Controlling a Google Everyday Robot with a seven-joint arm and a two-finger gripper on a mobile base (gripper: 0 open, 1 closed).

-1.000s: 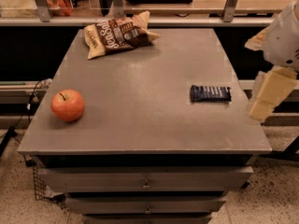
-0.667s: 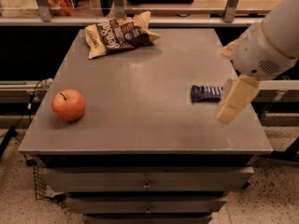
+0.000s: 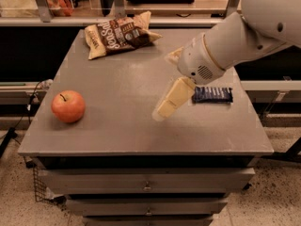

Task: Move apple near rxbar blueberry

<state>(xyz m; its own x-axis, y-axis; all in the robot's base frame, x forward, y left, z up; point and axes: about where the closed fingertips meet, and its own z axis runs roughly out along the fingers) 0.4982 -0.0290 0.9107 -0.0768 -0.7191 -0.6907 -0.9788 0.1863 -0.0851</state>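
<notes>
The red-orange apple (image 3: 68,106) sits near the left front of the grey table (image 3: 117,131). The dark navy rxbar blueberry (image 3: 212,94) lies flat near the table's right edge. My gripper (image 3: 164,86) hangs over the middle of the table, just left of the bar and well to the right of the apple. It is open and empty, with one cream finger (image 3: 172,99) slanting down to the left. The white arm (image 3: 235,36) comes in from the upper right and leaves the bar almost wholly in view.
A brown-and-cream chip bag (image 3: 120,36) lies at the table's back left. Drawers (image 3: 146,187) sit below the tabletop. A shelf with clutter runs behind the table. Cables hang at the left side near the floor.
My arm has swung in from the right edge to over the middle of the table, passing the rxbar. The apple, bar and chip bag have not moved.
</notes>
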